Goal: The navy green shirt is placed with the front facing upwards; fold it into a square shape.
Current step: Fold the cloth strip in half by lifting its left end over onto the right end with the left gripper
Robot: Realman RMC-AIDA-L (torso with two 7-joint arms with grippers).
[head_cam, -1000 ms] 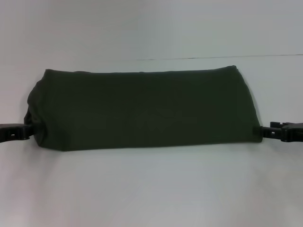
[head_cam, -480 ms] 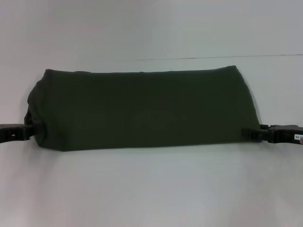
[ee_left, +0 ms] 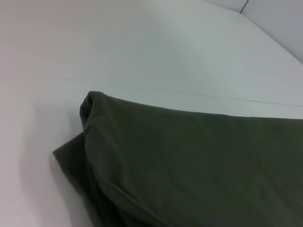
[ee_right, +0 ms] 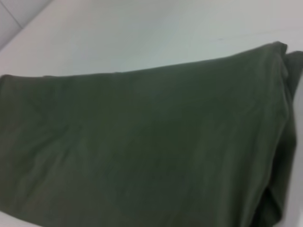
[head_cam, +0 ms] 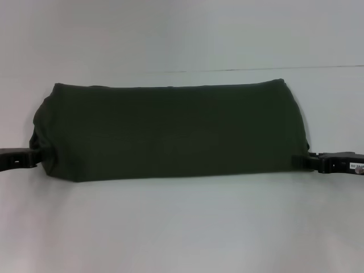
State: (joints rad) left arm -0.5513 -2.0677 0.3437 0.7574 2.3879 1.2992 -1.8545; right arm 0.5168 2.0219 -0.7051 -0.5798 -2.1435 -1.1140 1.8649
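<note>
The table (head_cam: 182, 227) is a plain white surface, and across its middle lies the shirt (head_cam: 170, 133) — already folded into a long band running left to right, plain green side up, no lettering showing. No containers are in view, so nothing is held in one.

The left gripper (head_cam: 29, 157) sits at the band's left end, near corner, touching the bunched cloth there. The right gripper (head_cam: 300, 161) is at the right end, near corner, its tips over the shirt's edge. The left one is clenched on the cloth; whether the right one is clenched on it or released, I cannot tell; the wrist views show only fabric.

The risk, as I judge it: the left end is rumpled and layered, so the pinch may have caught only the top layer — the fold across would then drag open or land skewed, giving no clean square.
</note>
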